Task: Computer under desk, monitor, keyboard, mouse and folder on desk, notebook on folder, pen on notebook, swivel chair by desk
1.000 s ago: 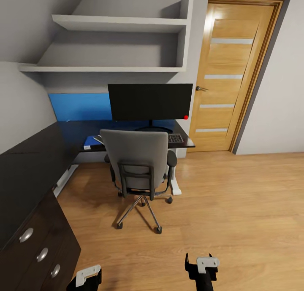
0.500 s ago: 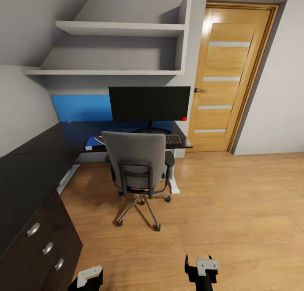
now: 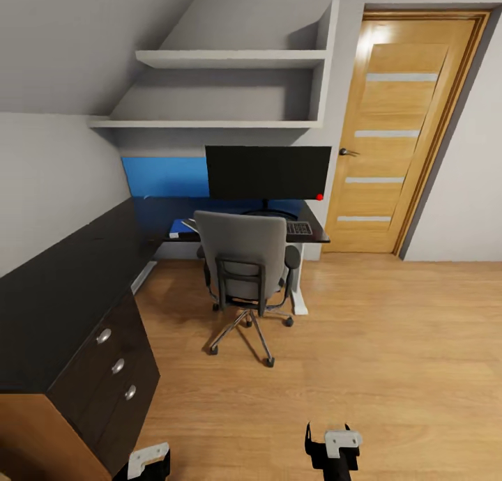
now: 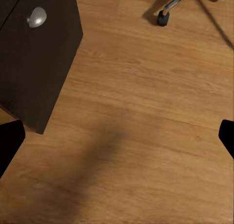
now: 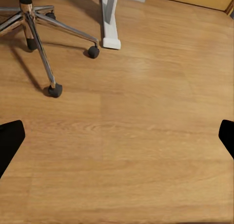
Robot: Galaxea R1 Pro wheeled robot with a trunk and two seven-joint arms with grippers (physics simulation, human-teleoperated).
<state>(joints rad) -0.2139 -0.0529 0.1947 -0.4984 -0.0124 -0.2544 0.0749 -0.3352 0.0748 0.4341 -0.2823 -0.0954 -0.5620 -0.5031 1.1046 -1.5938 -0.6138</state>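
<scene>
Left gripper (image 4: pixel 117 141): you see its two dark fingertips (image 4: pixel 9 141) at opposite edges of the left wrist view, spread wide apart with nothing between them, over bare wooden floor (image 3: pixel 390 341)
Desk (image 3: pixel 63 286): on your left, its black top runs along the wall and turns toward the door; the near end carries black drawers (image 3: pixel 115 366) with round silver knobs, all closed, so you cannot tell what they hold
Folder (image 3: pixel 183 226): a bright blue corner lies on the desk, just left of the chair's back
Swivel chair (image 3: pixel 244 258): pushed up against the desk, back toward you, chrome base on the floor
Monitor (image 3: pixel 268 172): upright on the desk behind the chair, red dot at its lower right corner
Keyboard (image 3: pixel 299 227): on the desk below the monitor, its right end visible past the chair
Shelves (image 3: pixel 223 90): two white ones above the desk
Door (image 3: pixel 401 129): wooden, closed, right of the desk
Right gripper (image 5: pixel 117 136): your fingers stand well apart, holding nothing, above the floor near the chair's casters
</scene>
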